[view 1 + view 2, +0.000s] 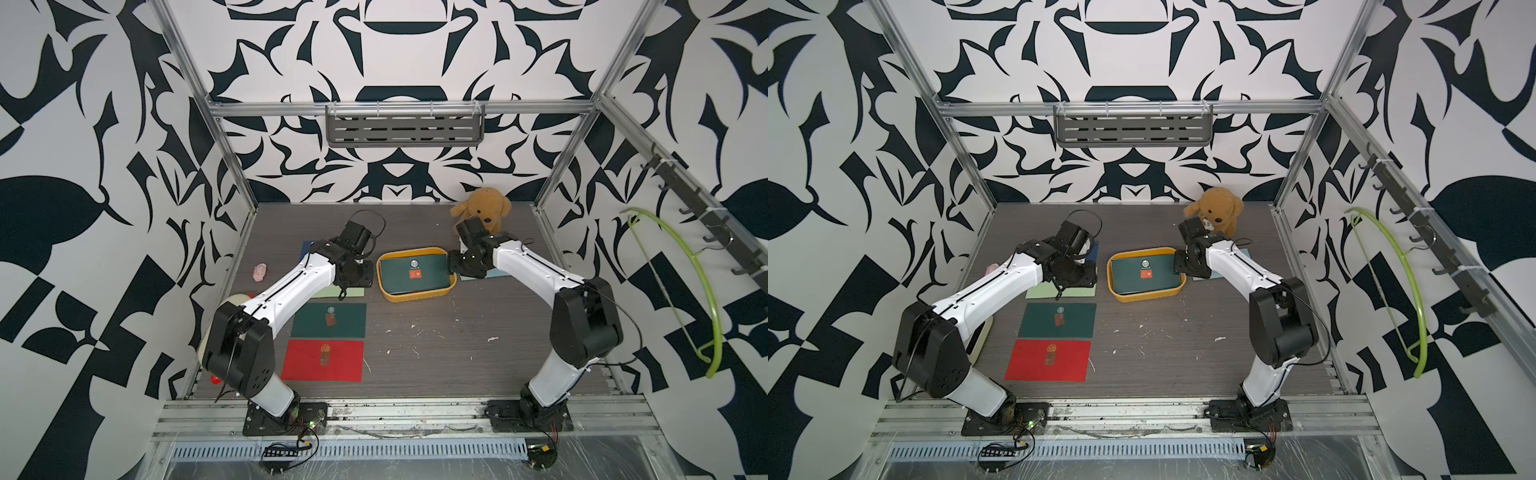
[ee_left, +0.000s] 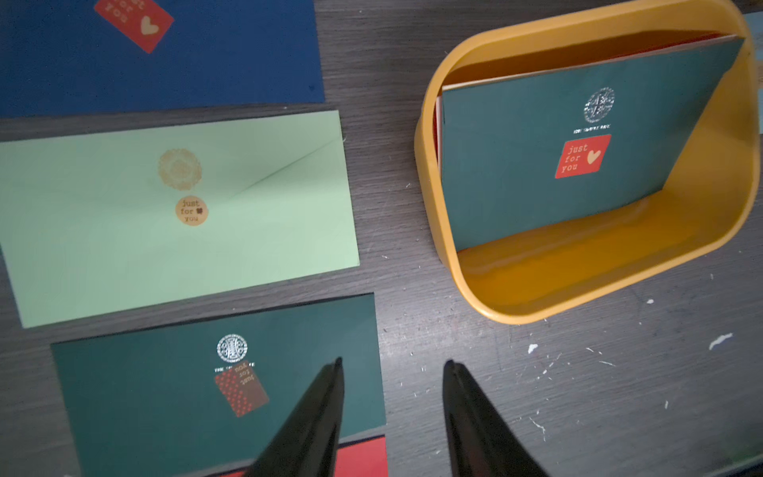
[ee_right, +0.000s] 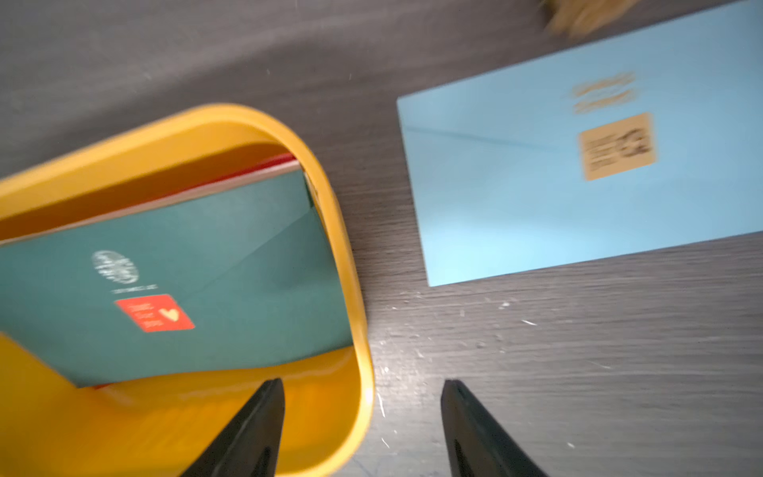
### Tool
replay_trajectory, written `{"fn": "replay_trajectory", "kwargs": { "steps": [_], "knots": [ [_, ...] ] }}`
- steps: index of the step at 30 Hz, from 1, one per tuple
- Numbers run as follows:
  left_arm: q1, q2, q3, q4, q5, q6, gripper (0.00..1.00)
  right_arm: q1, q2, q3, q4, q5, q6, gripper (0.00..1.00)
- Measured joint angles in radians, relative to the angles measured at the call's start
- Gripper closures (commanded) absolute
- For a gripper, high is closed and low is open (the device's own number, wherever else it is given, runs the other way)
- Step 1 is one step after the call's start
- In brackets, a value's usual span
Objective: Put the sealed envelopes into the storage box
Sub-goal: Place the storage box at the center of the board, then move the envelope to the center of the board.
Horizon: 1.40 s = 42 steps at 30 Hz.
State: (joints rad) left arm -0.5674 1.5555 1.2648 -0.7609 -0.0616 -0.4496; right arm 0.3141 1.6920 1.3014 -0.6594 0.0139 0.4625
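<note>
Sealed dark-green paper envelope (image 1: 413,272) lay in the mustard-yellow plastic storage box (image 1: 415,297); right gripper (image 3: 363,382) and left gripper (image 2: 394,361) both gaped empty, so the right would best lift clear of the box's rim.

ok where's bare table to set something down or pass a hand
Widest bare patch: in front of the storage box, right of the dark green envelope and red envelope. Also behind it, left of the plush dog. Crowded: the left envelope column.

L gripper (image 2: 394,361), R gripper (image 3: 362,382): jaws apart
</note>
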Motion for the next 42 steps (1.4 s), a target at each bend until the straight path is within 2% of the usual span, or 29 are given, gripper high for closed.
{"fn": "replay_trajectory", "kwargs": {
  "steps": [4,8,12,16,22,29,42],
  "knots": [
    [-0.058,-0.05,-0.05,0.004,-0.033,-0.05,0.54,-0.138,-0.024,-0.016,-0.002,-0.001,-0.009,0.37],
    [-0.128,-0.082,-0.101,0.018,-0.058,-0.108,0.54,-0.277,0.028,-0.016,0.013,0.003,-0.009,0.37],
    [-0.178,-0.085,-0.134,0.032,-0.074,-0.154,0.54,-0.358,0.112,0.019,0.025,-0.005,-0.003,0.37],
    [-0.19,-0.087,-0.148,0.039,-0.082,-0.176,0.54,-0.406,0.2,0.086,0.045,-0.019,0.005,0.39],
    [-0.19,-0.109,-0.149,0.039,-0.114,-0.182,0.53,-0.418,0.316,0.194,0.064,-0.024,-0.011,0.41],
    [-0.19,-0.133,-0.149,0.038,-0.137,-0.182,0.53,-0.417,0.391,0.204,0.062,-0.032,-0.034,0.43],
    [-0.19,-0.135,-0.13,0.016,-0.176,-0.142,0.51,-0.357,0.374,0.179,-0.022,-0.001,-0.122,0.46]
  ]
}}
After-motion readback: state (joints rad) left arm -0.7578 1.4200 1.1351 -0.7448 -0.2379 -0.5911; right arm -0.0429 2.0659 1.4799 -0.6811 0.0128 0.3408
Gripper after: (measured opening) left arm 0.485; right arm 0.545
